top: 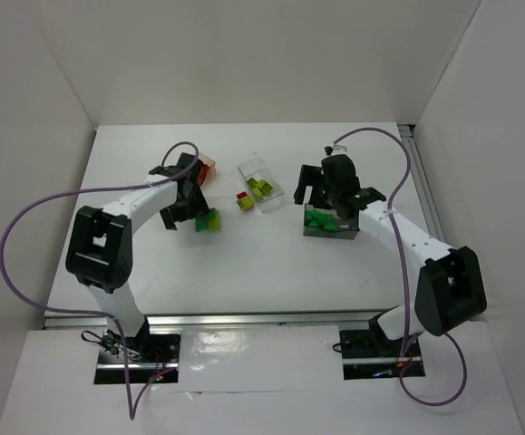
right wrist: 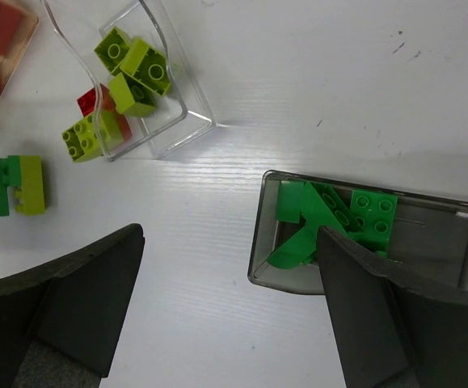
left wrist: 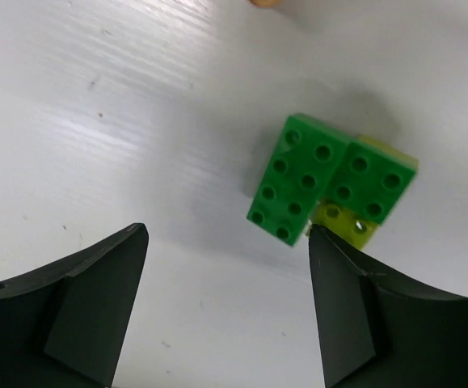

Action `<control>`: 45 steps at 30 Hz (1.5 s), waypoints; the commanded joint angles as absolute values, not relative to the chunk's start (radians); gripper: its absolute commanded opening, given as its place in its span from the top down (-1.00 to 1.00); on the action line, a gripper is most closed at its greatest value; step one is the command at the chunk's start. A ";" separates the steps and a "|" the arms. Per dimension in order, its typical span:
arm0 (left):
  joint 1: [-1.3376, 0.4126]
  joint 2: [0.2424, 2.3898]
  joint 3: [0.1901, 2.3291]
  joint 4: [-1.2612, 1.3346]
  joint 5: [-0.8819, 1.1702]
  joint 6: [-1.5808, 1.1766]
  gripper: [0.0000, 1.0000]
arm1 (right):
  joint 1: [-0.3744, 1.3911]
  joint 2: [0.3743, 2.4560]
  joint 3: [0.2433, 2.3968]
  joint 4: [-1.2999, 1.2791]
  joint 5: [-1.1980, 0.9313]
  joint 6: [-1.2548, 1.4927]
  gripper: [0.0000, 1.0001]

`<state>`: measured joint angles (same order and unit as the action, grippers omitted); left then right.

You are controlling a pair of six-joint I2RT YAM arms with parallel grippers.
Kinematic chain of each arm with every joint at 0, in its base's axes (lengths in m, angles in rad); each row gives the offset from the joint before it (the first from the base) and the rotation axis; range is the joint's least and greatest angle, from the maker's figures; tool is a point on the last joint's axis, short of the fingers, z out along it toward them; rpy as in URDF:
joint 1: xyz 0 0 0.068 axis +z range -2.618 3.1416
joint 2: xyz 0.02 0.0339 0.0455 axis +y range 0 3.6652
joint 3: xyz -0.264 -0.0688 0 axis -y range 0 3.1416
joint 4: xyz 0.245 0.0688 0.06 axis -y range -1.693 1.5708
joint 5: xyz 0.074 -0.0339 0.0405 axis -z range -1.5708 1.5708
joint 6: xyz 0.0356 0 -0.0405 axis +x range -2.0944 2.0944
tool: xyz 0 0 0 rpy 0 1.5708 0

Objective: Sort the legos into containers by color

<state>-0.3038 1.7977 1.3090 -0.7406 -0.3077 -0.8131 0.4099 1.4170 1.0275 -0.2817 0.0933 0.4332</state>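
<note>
Trouble is the left gripper (left wrist: 225, 234), jaws apart and empty, hovers over a green brick (left wrist: 294, 178) clumped with a yellow-green one (left wrist: 340, 219), so both colours might get dropped together.

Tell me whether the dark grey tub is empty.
Not empty: several green bricks lie inside the grey tub, seen from the right wrist.

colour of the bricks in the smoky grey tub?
Green. The bricks in the grey tub show best in the right wrist view.
</note>
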 commanded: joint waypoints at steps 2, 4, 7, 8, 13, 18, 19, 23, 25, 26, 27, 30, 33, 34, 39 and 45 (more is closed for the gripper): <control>-0.295 1.677 1.220 -0.640 -0.099 -0.759 -0.77 | 0.410 1.430 1.040 -0.276 0.084 0.443 -0.89; -0.295 1.657 1.186 -0.589 -0.040 -0.782 -0.80 | 0.410 1.430 1.049 -0.276 0.084 0.443 -0.89; -0.304 1.689 1.175 -0.578 -0.075 -0.795 -0.71 | 0.410 1.430 1.049 -0.276 0.084 0.443 -0.89; -0.304 1.698 1.175 -0.578 -0.092 -0.795 -0.68 | 0.410 1.430 1.049 -0.276 0.084 0.443 -0.89; -0.295 1.744 1.184 -0.566 -0.160 -0.753 -0.60 | 0.410 1.420 1.039 -0.288 0.095 0.443 -0.89; -0.276 1.758 1.143 -0.494 -0.141 -0.681 -0.44 | 0.410 1.420 1.039 -0.288 0.095 0.443 -0.89; -0.265 1.758 1.128 -0.474 -0.129 -0.669 -0.44 | 0.410 1.420 1.039 -0.288 0.095 0.443 -0.89; -0.238 1.756 1.091 -0.379 0.012 -0.617 -0.34 | 0.410 1.420 1.029 -0.288 0.095 0.443 -0.89; -0.238 1.775 1.091 -0.370 0.024 -0.617 -0.15 | 0.410 1.420 1.029 -0.288 0.095 0.443 -0.89; -0.238 1.775 1.091 -0.370 0.025 -0.617 -0.09 | 0.410 1.420 1.029 -0.288 0.095 0.443 -0.89; -0.238 1.788 1.091 -0.359 0.035 -0.617 -0.07 | 0.410 1.420 1.029 -0.288 0.095 0.443 -0.89; -0.238 1.789 1.091 -0.348 0.035 -0.626 0.01 | 0.410 1.420 1.029 -0.288 0.095 0.443 -0.89; -0.229 1.773 1.081 -0.348 0.026 -0.626 0.20 | 0.410 1.420 1.029 -0.288 0.095 0.443 -0.89; -0.229 1.751 1.081 -0.348 0.026 -0.626 0.29 | 0.410 1.420 1.029 -0.288 0.071 0.443 -0.89; -0.229 1.675 1.091 -0.370 0.026 -0.615 0.58 | 0.429 1.451 1.052 -0.279 -0.038 0.405 -0.89; -0.229 1.666 1.126 -0.405 0.046 -0.594 0.66 | 0.471 1.462 1.074 -0.268 -0.048 0.405 -0.89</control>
<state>-0.2337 1.7073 1.0935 -0.3824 0.0322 -0.6239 0.4503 1.4521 1.0271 -0.2840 -0.0231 0.4213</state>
